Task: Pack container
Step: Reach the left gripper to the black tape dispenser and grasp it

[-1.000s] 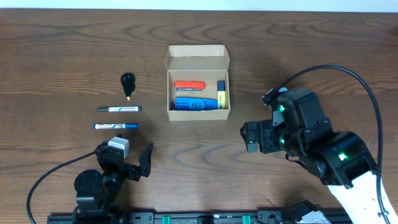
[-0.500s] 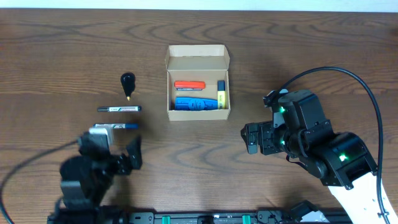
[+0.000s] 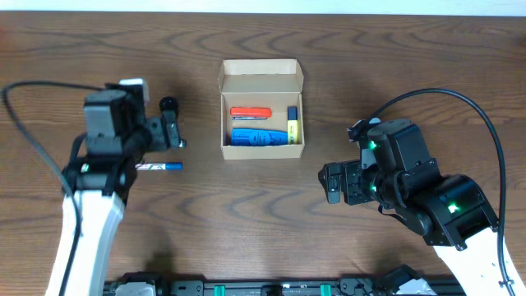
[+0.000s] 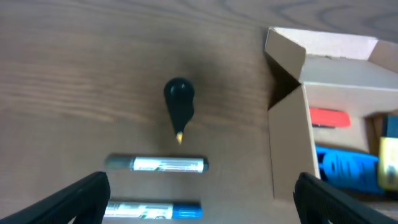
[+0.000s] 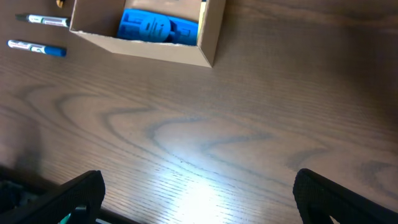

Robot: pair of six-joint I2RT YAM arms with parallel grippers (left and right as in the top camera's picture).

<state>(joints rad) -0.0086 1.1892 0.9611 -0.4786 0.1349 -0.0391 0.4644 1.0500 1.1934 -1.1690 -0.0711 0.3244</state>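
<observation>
The tan cardboard container (image 3: 261, 151) stands open at the table's middle, its flap lid (image 3: 260, 78) folded up at the back. It holds a red item (image 3: 251, 113), a blue item (image 3: 261, 136) and a yellow highlighter (image 3: 292, 123). Left of it lie a black cone-shaped pen (image 3: 168, 105), a black marker (image 4: 157, 164) and a blue marker (image 3: 160, 166). My left gripper (image 3: 174, 131) is open and empty above the markers. The left wrist view shows the pen (image 4: 179, 99), the blue marker (image 4: 152, 210) and the container's side wall (image 4: 289, 149). My right gripper (image 3: 333, 181) is open and empty, right of the container.
The right wrist view looks over bare wood toward the container (image 5: 143, 48), with the blue item (image 5: 158, 28) inside and both markers (image 5: 37, 48) at far left. My right arm's cable (image 3: 460, 94) arcs over the table's right side.
My left arm has swung from the table's front edge up and back to above the markers. The right arm and the container have not moved.
</observation>
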